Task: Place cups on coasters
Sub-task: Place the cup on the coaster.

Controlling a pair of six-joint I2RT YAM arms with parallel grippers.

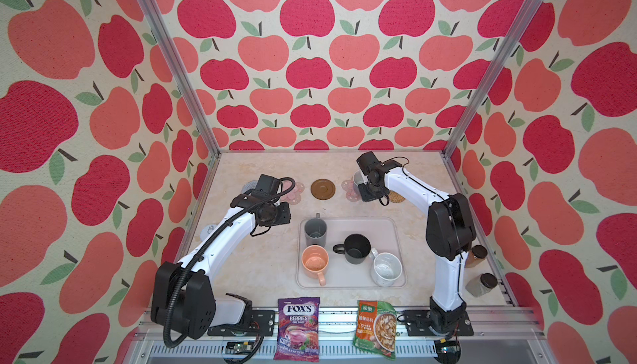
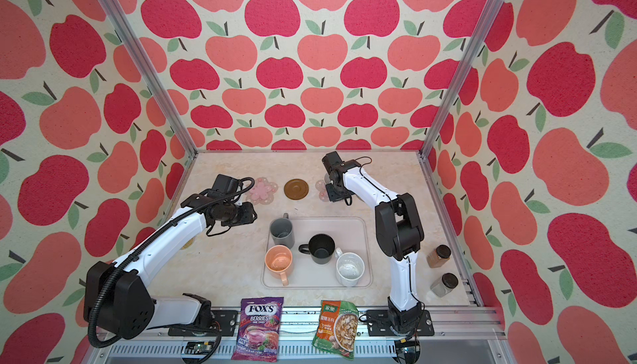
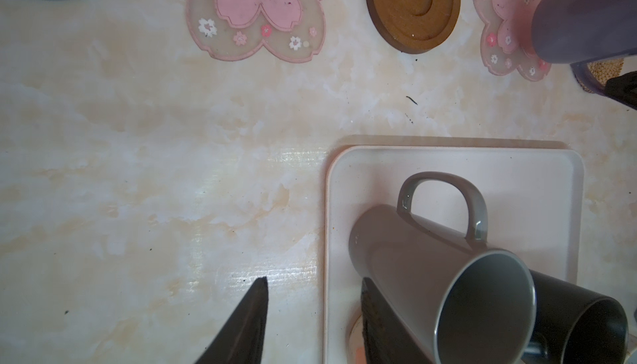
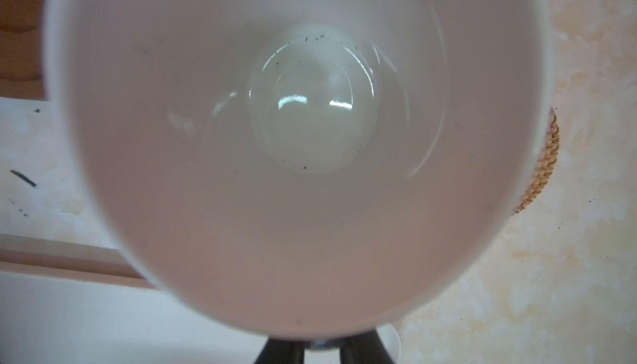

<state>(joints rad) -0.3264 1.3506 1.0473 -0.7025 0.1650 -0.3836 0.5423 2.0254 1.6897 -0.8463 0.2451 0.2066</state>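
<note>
The right tool is clamped on the handle of the lavender mug, two fingers pinching it outside the rim, so the white inside fills the right wrist view. That is a thin, one-sided hold on a glazed, probably heavy thing, so my first worry is that the mug swings or slips in the pinch and comes down tilted. The mug is low over the edge of a pink flower coaster, with the rattan coaster just beside it on its other side. I cannot tell whether its base is touching down. Let go here, it might straddle the coaster's edge, rest partly on the bare surface, or nudge one of the two mats out of place. Fingers that open too little, or lift off at an angle, could drag the handle and tip the mug over. The left tool hangs empty with its fingers apart, one over the surface and one over the tray, close beside the grey mug. A careless descent there could knock that tall mug into the black mug near it. The peach mug and speckled white mug stand on the same tray, so a shove to the tray would disturb all four.
</note>
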